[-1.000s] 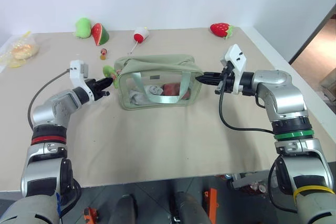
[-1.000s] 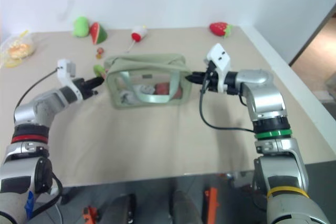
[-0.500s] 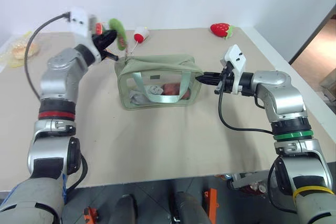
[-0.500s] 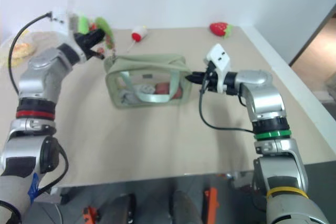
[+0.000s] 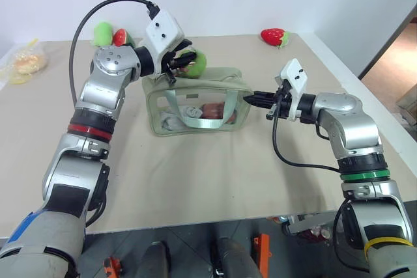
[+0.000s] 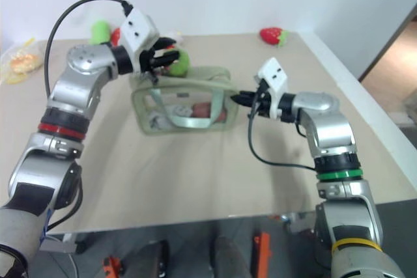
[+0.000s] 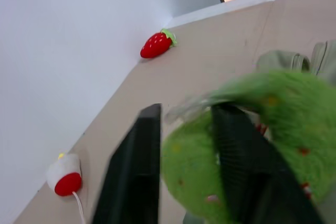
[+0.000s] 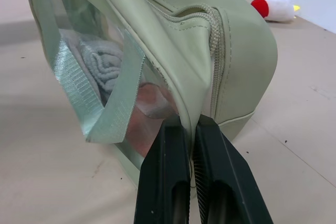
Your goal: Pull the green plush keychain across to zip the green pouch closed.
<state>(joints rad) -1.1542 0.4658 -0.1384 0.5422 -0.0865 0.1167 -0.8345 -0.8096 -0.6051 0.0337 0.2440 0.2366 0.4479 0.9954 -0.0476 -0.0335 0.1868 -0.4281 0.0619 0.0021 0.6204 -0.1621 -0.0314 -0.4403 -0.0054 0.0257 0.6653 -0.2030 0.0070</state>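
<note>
Beige table (image 5: pixel 195 180) carries the green pouch (image 5: pixel 195 99) in the middle of the frame. Since a second ago my left gripper (image 5: pixel 177 62) has swung from the pouch's left end up over its upper left corner, carrying the green plush keychain (image 5: pixel 194 63) with it. In the wrist view its fingers (image 7: pixel 236 145) stand apart around the plush; I think the grasp is loosening, but I cannot tell surely. My right gripper (image 5: pixel 255 97) stays clenched on the pouch's right end. To my judgement the zipper is only partly pulled.
</note>
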